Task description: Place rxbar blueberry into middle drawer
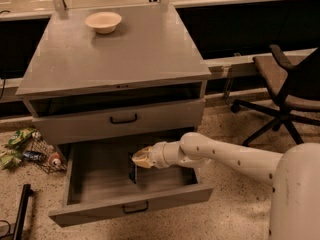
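The middle drawer (95, 176) is pulled open below the cabinet, showing its grey tray, with its front panel and black handle (136, 207) at the bottom. The rxbar blueberry (133, 173), a dark navy wrapper, stands nearly on end inside the drawer, just right of centre. My gripper (140, 159) reaches in from the right, low inside the drawer, and is opening at the top end of the bar. The bar's lower end is at or just above the tray floor.
The closed upper drawer front (122, 119) overhangs the open drawer. A beige bowl (103, 21) sits on the cabinet top (125, 54). Litter and a basket (30, 151) lie on the floor at left. An office chair (285, 91) stands at right.
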`<state>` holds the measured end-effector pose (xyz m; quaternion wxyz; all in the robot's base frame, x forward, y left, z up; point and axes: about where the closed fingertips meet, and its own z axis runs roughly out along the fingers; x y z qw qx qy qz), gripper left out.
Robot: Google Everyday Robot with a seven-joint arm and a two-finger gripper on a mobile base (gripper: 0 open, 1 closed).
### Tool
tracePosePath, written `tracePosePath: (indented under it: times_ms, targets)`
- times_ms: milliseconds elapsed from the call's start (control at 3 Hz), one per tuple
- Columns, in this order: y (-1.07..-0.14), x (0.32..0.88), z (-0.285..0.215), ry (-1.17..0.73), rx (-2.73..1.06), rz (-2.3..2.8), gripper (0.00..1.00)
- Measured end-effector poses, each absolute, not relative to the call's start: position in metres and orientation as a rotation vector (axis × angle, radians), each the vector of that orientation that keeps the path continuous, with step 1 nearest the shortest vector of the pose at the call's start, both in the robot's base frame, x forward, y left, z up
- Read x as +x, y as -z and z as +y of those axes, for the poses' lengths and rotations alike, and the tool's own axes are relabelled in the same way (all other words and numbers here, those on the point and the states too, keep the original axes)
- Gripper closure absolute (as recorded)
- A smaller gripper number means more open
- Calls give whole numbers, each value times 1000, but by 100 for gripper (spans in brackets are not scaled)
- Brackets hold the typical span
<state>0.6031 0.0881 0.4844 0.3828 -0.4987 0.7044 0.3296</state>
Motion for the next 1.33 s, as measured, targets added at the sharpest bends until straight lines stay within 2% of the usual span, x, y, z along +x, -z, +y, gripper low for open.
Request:
tracePosePath:
  times_ms: [667,1000,1333]
  targets:
    - [-483,593,75,-789,-1200,1834,11]
    - [-501,568,35,-784,-1152,1795,7]
    - [-498,572,16,-757,-1112,1823,0]
